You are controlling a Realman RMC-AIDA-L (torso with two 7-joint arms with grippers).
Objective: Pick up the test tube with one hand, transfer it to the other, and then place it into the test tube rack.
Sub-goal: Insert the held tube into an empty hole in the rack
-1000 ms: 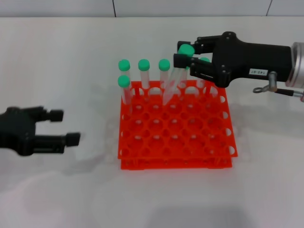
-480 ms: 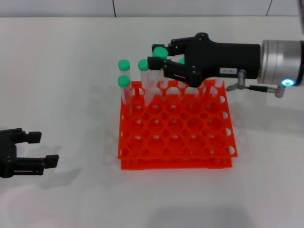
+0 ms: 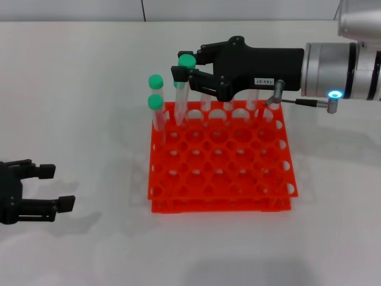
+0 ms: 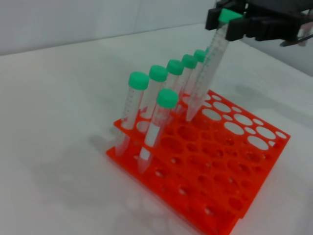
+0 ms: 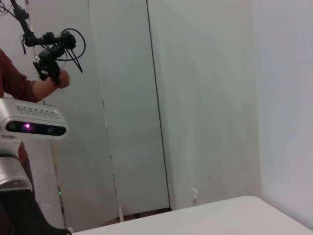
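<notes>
Last step in hand: placing. My right gripper (image 3: 189, 72), the one with the small white label, is clamped on the test tube (image 3: 183, 89) just under its green cap (image 3: 187, 60), holding it over the far-left part of the test tube rack (image 3: 220, 173). From the left wrist view the tube (image 4: 208, 73) hangs tilted, its tip down at the rack's back rows, at or just above a hole; can't tell if it has entered. Transfer looks done, judging by which gripper has it.

Next move, my guess: straighten the tube to vertical, centre the tip on a free hole, lower until it seats, then let go. Risk is knocking the neighbour tubes (image 3: 156, 107) already standing along the rack's far and left edges, close beside it.

Pose: right arm reaches in from the right edge of the bench, forearm near level, silver wrist (image 3: 333, 70) with blue light showing, gripper pointing toward the left edge. Rack sits mid-bench.

My left gripper (image 3: 43, 187), unlabelled, is parked low near the front-left corner of the bench, fingers apart, holding nothing, well apart from the rack.

Right wrist view shows room walls, a person, a camera unit and a bare table corner, nothing of the work.
</notes>
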